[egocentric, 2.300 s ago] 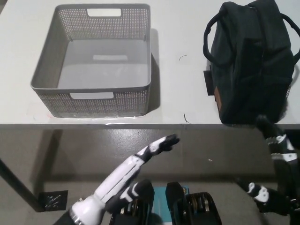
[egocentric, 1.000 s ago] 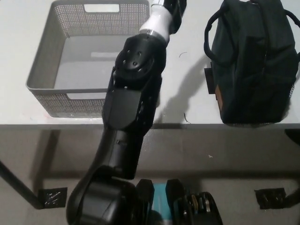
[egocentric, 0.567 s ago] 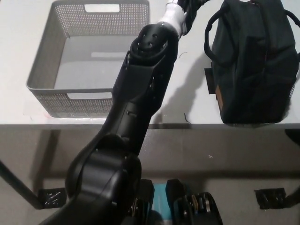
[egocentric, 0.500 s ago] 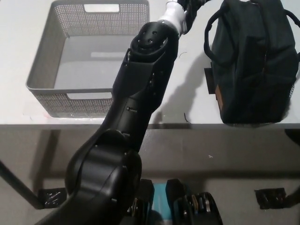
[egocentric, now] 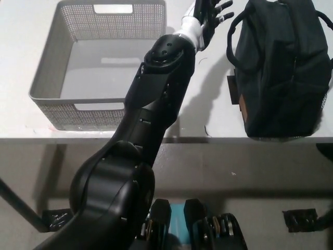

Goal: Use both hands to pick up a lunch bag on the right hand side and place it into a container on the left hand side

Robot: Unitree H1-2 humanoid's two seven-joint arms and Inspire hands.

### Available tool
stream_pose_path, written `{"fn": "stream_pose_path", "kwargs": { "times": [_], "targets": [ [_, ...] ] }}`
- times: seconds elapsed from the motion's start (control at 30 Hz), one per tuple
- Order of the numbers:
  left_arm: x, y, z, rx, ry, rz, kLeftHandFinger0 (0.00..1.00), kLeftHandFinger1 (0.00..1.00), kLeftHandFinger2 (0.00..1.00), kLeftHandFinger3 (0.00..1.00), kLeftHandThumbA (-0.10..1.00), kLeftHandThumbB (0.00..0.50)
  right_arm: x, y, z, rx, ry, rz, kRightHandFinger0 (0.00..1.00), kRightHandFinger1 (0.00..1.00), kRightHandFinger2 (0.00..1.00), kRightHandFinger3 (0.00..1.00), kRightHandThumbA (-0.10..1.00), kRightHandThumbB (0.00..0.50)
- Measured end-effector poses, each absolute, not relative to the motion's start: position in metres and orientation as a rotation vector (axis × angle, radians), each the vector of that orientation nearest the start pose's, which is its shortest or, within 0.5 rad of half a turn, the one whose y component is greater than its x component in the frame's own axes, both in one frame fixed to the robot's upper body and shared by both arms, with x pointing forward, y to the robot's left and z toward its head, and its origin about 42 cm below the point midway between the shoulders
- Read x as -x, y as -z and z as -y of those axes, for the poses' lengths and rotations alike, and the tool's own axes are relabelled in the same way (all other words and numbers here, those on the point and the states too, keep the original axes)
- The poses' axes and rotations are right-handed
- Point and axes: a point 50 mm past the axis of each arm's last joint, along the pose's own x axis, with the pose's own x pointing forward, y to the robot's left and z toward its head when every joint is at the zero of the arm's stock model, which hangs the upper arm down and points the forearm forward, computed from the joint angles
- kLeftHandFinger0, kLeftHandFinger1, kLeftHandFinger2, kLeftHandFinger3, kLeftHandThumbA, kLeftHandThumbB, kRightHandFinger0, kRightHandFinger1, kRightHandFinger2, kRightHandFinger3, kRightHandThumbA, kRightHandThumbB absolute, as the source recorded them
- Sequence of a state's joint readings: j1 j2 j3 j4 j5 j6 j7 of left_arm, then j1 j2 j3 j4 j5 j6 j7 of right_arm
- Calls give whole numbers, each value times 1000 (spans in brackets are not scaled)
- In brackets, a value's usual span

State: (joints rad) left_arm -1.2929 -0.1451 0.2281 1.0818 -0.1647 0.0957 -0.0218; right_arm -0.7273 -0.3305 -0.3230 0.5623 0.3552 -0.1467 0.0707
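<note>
The lunch bag (egocentric: 281, 67) sits just right of the left hand (egocentric: 210, 15).

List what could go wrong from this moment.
1. The left hand is open beside the lunch bag, not on it; closing now could catch only the looped handle.
2. The right hand is out of view, so a one-sided push could slide the bag.
3. The raised arm crosses the basket rim and could knock it.

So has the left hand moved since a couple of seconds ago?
Yes. The left hand has risen from below the table edge and now sits open between the basket and lunch bag.
</note>
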Motion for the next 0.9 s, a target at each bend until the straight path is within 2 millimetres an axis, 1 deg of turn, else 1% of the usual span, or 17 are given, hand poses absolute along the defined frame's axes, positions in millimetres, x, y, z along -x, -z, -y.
{"fn": "stream_pose_path", "kwargs": {
  "times": [0.03, 0.1, 0.13, 0.17, 0.2, 0.3, 0.33, 0.43, 0.5, 0.57, 0.6, 0.63, 0.7, 0.73, 0.77, 0.8, 0.9],
  "targets": [
    [-561, -346, -20, 247, 348, 4, 1000, 1000, 1000, 1000, 1000, 323, -488, -265, 365, -207, 176, 389, 1000, 1000, 1000, 1000, 1000, 265],
    [-561, -338, -23, 242, 341, -4, 1000, 1000, 1000, 1000, 1000, 329, -491, -256, 363, -214, 168, 357, 1000, 1000, 1000, 1000, 1000, 268],
    [-560, -331, -25, 241, 337, -12, 1000, 1000, 1000, 1000, 1000, 341, -492, -252, 362, -216, 163, 343, 1000, 1000, 1000, 1000, 1000, 259],
    [-560, -325, -27, 239, 333, -19, 1000, 1000, 1000, 1000, 1000, 342, -493, -248, 361, -218, 156, 331, 1000, 1000, 1000, 1000, 1000, 259],
    [-559, -320, -28, 234, 332, -25, 1000, 1000, 1000, 1000, 1000, 357, -494, -246, 360, -219, 151, 325, 1000, 1000, 1000, 1000, 1000, 297],
    [-556, -306, -28, 204, 333, -42, 1000, 1000, 1000, 1000, 1000, 368, -498, -242, 356, -223, 134, 313, 1000, 1000, 1000, 1000, 1000, 300],
    [-555, -301, -28, 196, 334, -47, 1000, 1000, 1000, 1000, 1000, 364, -499, -240, 353, -227, 127, 311, 1000, 1000, 1000, 1000, 1000, 292],
    [-553, -290, -27, 179, 335, -52, 1000, 1000, 1000, 1000, 1000, 346, -501, -236, 344, -236, 110, 308, 1000, 1000, 1000, 1000, 1000, 301],
    [-552, -288, -27, 170, 336, -52, 1000, 1000, 1000, 1000, 1000, 336, -501, -235, 340, -239, 104, 305, 1000, 1000, 1000, 1000, 1000, 302],
    [-551, -283, -28, 158, 338, -46, 1000, 1000, 1000, 1000, 1000, 336, -502, -233, 334, -247, 96, 302, 1000, 1000, 1000, 1000, 1000, 282],
    [-551, -282, -28, 155, 337, -48, 1000, 1000, 1000, 1000, 1000, 346, -502, -233, 333, -249, 94, 301, 1000, 1000, 1000, 1000, 1000, 282],
    [-550, -279, -29, 151, 336, -51, 1000, 1000, 1000, 1000, 1000, 352, -503, -232, 331, -251, 92, 300, 1000, 1000, 1000, 1000, 1000, 272],
    [-550, -275, -29, 140, 336, -58, 1000, 1000, 1000, 1000, 1000, 362, -503, -232, 329, -255, 89, 298, 1000, 1000, 1000, 1000, 1000, 289],
    [-549, -272, -30, 123, 338, -64, 1000, 1000, 1000, 1000, 1000, 371, -503, -231, 327, -259, 87, 297, 1000, 1000, 1000, 1000, 1000, 281],
    [-548, -267, -30, 104, 340, -72, 1000, 1000, 1000, 1000, 1000, 364, -503, -229, 324, -262, 84, 294, 1000, 1000, 1000, 1000, 1000, 281],
    [-547, -261, -30, 80, 344, -85, 1000, 1000, 1000, 1000, 1000, 370, -504, -227, 322, -266, 83, 287, 1000, 1000, 1000, 1000, 1000, 275],
    [-543, -251, -27, 16, 361, -101, 1000, 1000, 1000, 1000, 1000, 384, -505, -221, 317, -276, 78, 269, 1000, 1000, 1000, 1000, 1000, 277]
  ]
}}
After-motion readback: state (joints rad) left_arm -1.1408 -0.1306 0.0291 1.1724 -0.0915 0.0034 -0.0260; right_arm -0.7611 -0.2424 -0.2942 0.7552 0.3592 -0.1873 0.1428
